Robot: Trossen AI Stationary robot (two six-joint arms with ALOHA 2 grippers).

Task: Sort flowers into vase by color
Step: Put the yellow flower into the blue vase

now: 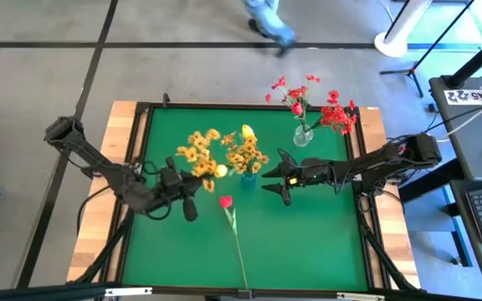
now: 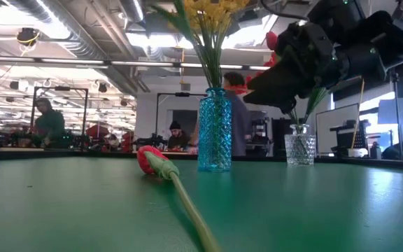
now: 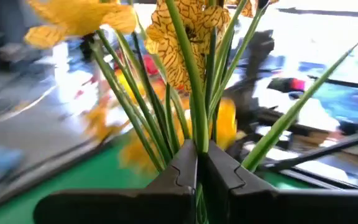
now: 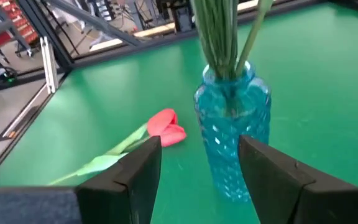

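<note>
My left end effector [image 3: 197, 171] clenches yellow blossom stems [image 3: 185, 112] beside the blue vase [image 4: 232, 134]; my right end effector [image 4: 197, 168], released, is lined up with it.

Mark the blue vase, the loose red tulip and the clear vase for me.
blue vase [image 2: 215, 133]: low view, middle of its textured glass body.
red tulip [image 4: 165, 127]: right wrist view, on the red head lying on the mat.
clear vase [image 1: 303, 135]: high view, on its glass body.
</note>
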